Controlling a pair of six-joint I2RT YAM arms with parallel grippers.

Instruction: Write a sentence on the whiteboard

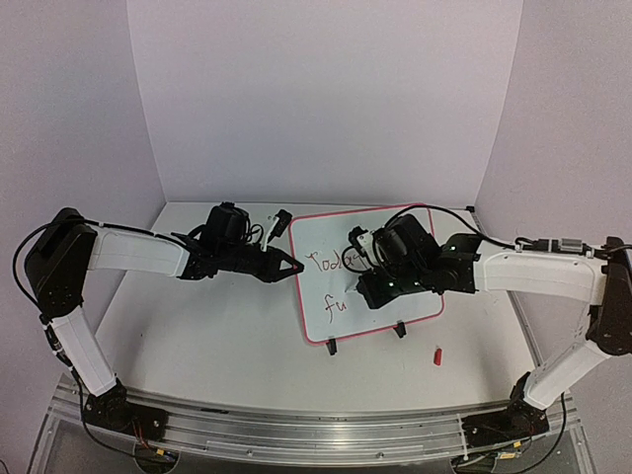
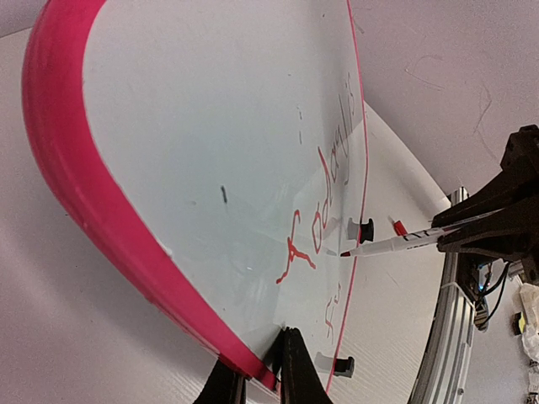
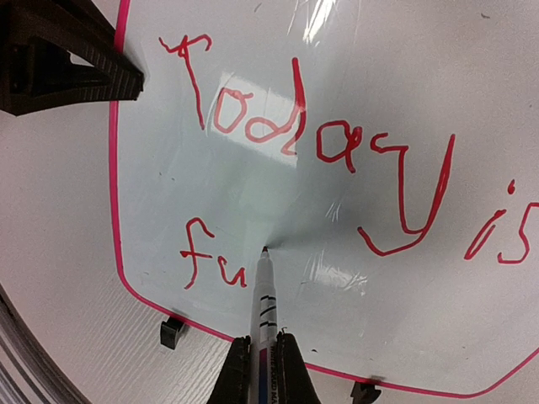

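Note:
The whiteboard (image 1: 380, 321), white with a thin pink frame, leans on a stand at mid table. My left gripper (image 1: 293, 265) is shut on its left edge; in the left wrist view the jaws (image 2: 265, 370) pinch the pink frame (image 2: 76, 185). My right gripper (image 3: 263, 358) is shut on a white marker (image 3: 264, 295) whose red tip touches the board just right of "fu" (image 3: 210, 257). The sentence is in red: "Today is" (image 3: 337, 143) on the upper line, "fu" below. In the top view the right gripper (image 1: 365, 286) hides part of the writing.
A small red marker cap (image 1: 436, 355) lies on the table to the right of the board's front. The stand's black feet (image 1: 332, 347) stick out under the board's lower edge. Lilac walls enclose the table on three sides.

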